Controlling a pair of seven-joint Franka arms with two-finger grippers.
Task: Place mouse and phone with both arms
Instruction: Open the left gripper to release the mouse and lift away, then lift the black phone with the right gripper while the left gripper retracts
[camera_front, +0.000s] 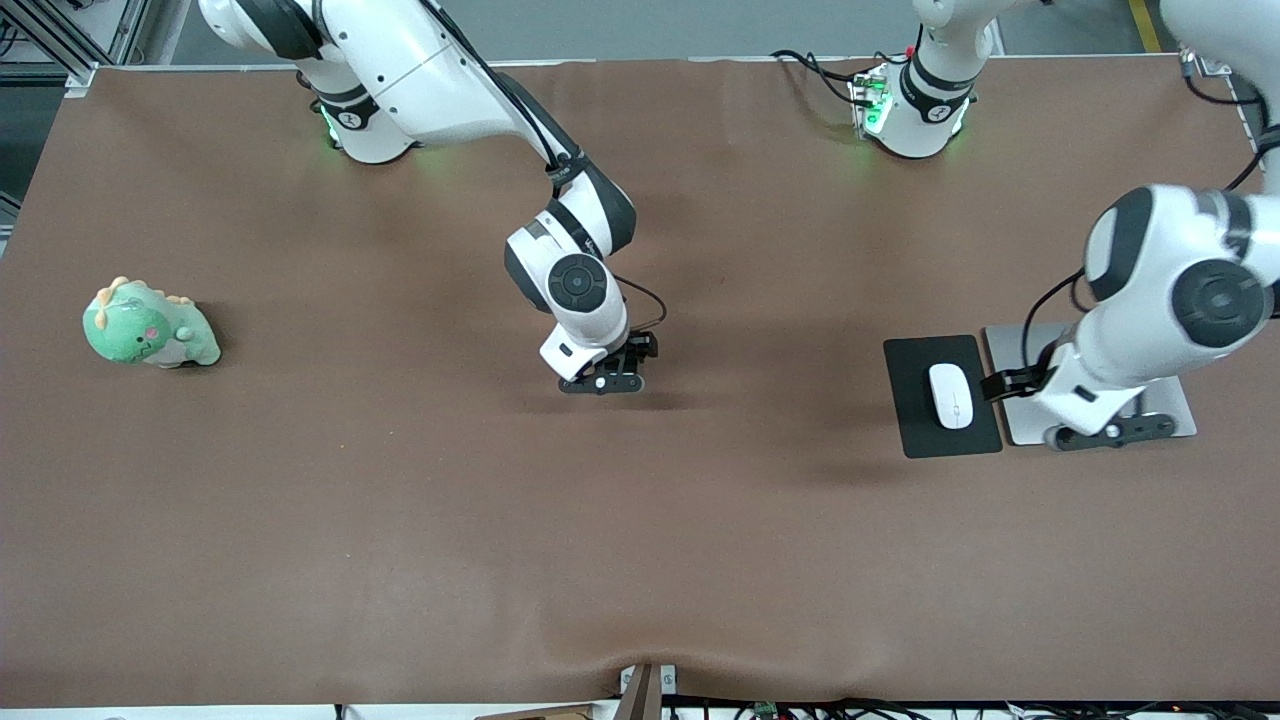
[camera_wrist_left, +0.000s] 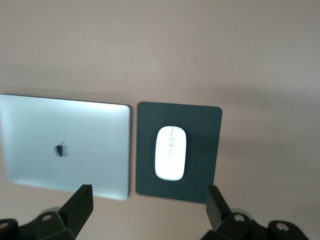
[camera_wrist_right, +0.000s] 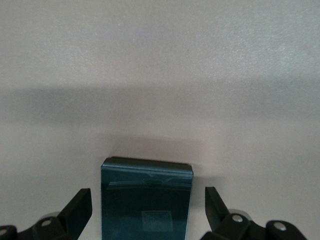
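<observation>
Brown cloth (camera_front: 400, 500) covers the table under a plush dinosaur (camera_front: 150, 327).

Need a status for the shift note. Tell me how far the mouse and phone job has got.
Done: the mouse lies on the black mouse pad beside the closed laptop, free of the open left gripper above it. In hand: the right gripper, mid-table, hangs open with the phone between its fingers, not gripped. Left: where the phone should end up cannot be told.
</observation>
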